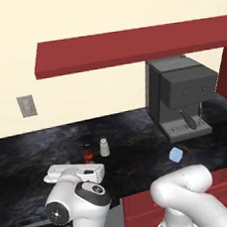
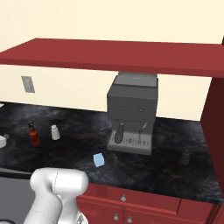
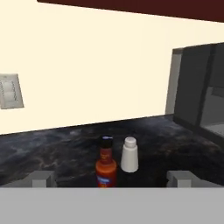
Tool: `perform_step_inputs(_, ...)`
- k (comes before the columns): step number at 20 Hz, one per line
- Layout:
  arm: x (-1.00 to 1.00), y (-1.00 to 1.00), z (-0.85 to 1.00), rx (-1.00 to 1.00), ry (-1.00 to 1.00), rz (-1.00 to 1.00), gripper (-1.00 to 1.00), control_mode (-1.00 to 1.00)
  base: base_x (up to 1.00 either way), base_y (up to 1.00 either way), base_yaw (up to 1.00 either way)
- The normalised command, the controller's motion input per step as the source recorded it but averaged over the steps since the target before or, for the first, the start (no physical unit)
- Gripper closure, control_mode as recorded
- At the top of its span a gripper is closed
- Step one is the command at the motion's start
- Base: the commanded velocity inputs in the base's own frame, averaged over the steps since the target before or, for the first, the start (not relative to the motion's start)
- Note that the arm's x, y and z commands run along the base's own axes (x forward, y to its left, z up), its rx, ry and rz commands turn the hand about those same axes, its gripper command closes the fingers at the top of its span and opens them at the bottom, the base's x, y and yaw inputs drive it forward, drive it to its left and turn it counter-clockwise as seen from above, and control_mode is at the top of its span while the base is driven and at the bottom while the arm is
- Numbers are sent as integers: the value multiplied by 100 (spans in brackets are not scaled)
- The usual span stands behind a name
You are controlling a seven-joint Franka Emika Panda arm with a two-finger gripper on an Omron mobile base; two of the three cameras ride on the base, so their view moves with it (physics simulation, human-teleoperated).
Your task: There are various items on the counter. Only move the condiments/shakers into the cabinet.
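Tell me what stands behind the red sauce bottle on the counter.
Beside and slightly behind the red sauce bottle stands the whitish shaker; beyond them, bare counter and the cream wall. The shaker's base is in full view.

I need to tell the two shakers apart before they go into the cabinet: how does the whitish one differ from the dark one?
The whitish-grey shaker is pale and stands left of the coffee machine, close beside the red sauce bottle. The dark shaker is blackish, hard to pick out against the counter, and stands alone right of the machine. Both stand upright on the counter, tapered, and look similar in size.
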Motion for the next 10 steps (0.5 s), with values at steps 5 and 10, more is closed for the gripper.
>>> perform_step_inputs(5,46,8,-5,3,-2,-13,-100,-100,0,0,0)
perform_step_inputs(10,38,0,0,0,0,-8,-100,-100,0,0,0)
